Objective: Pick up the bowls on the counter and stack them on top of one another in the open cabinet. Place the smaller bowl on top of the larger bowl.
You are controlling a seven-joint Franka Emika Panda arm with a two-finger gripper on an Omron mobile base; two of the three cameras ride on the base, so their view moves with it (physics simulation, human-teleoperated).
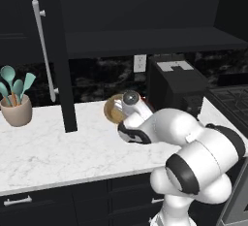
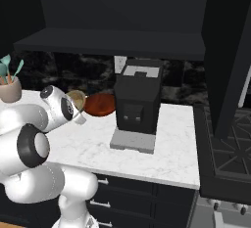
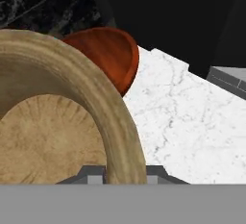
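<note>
A simulated kitchen with a white marble counter (image 1: 58,147) above black drawers. The robot arm (image 1: 193,157) reaches forward and low over the counter toward its back edge.

The small tan wooden bowl (image 3: 57,117) is held tilted in the gripper over the counter near the dark backsplash, just left of the wide reddish-brown bowl (image 3: 108,57); whether the two touch cannot be told. In the right base view the reddish-brown bowl (image 2: 99,104) lies just left of a black coffee machine (image 2: 137,102), with the tan bowl (image 2: 77,100) on its other side.

In the hand view the gripper (image 3: 125,174) straddles the tan bowl's rim, one grey fingertip (image 3: 91,174) inside and one outside. The fingers are holding the rim.

Bare marble spreads to the left of the bowls, up to the open cabinet's (image 1: 145,40) black door (image 1: 63,55) with its long silver handle (image 1: 43,45), and on to a beige utensil holder (image 1: 16,109) near the left edge. The cabinet's dark shelf runs above the bowls.
</note>
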